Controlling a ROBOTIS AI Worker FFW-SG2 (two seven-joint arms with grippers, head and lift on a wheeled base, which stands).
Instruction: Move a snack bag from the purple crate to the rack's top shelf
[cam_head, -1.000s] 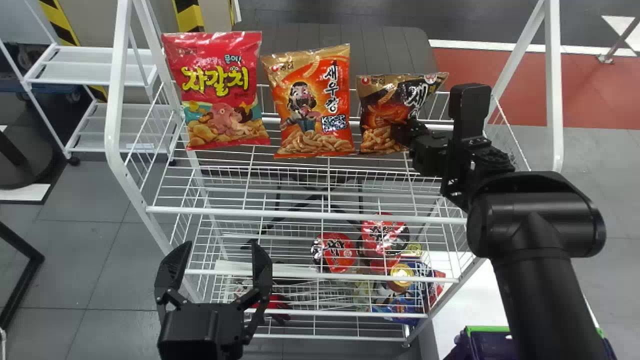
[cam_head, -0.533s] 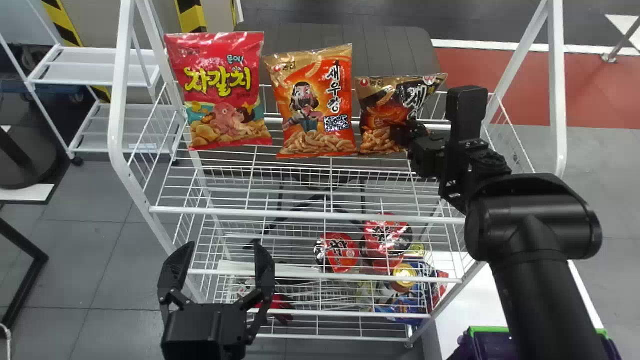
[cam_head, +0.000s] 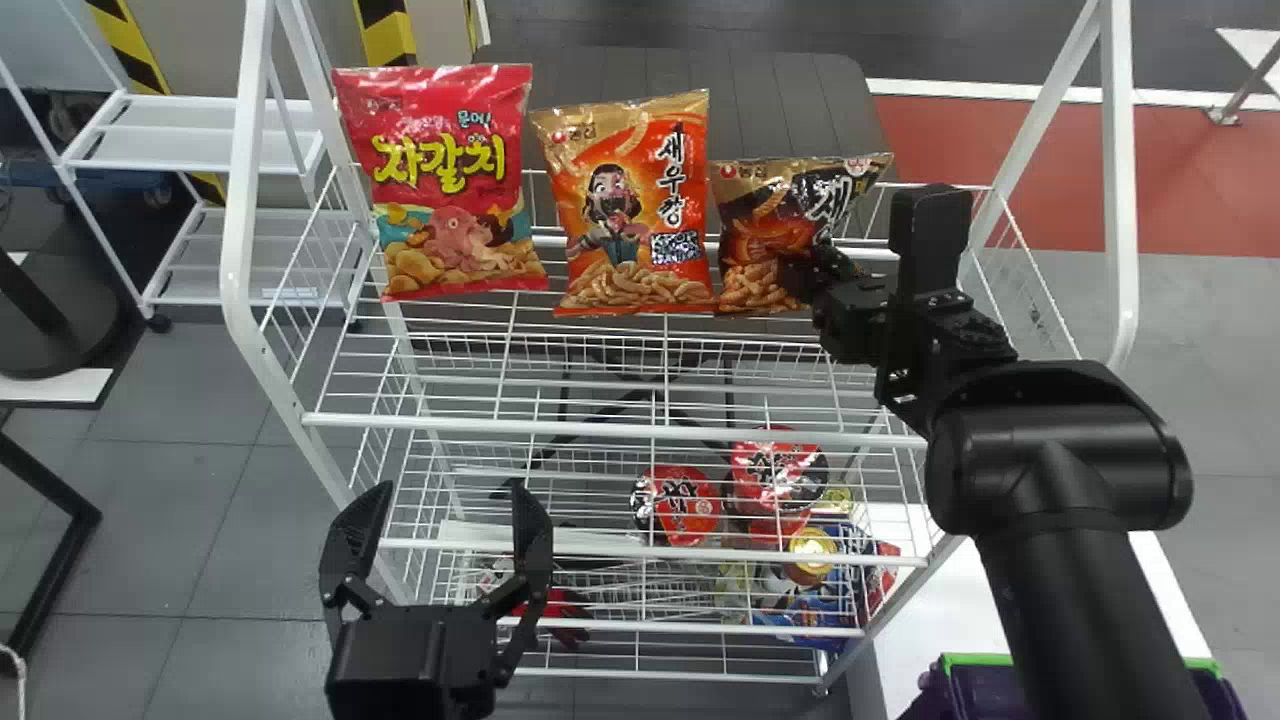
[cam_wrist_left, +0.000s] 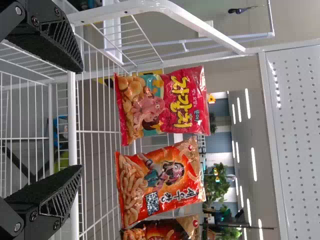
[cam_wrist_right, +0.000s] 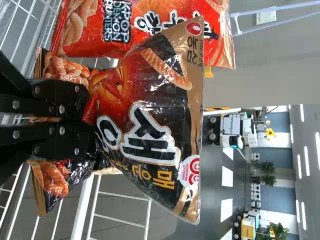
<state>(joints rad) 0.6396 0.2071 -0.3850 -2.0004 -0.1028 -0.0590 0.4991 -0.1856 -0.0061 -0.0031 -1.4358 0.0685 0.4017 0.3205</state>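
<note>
Facing the robot, long axis nearly upright, the glossy, creased bag (cam_head: 780, 208) is pinched by the right claw (cam_head: 800, 274). The left claw (cam_head: 453, 502) is spread.

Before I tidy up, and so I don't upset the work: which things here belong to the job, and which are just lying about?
Job:
- black snack bag, in the right hand
- rack's top shelf
- purple crate

Just about:
- red octopus snack bag
- orange snack bag
- red tubs, lower down
- white side rack

A white shelf unit (cam_head: 190, 146) stands near a dark round base (cam_head: 70, 335).
</note>
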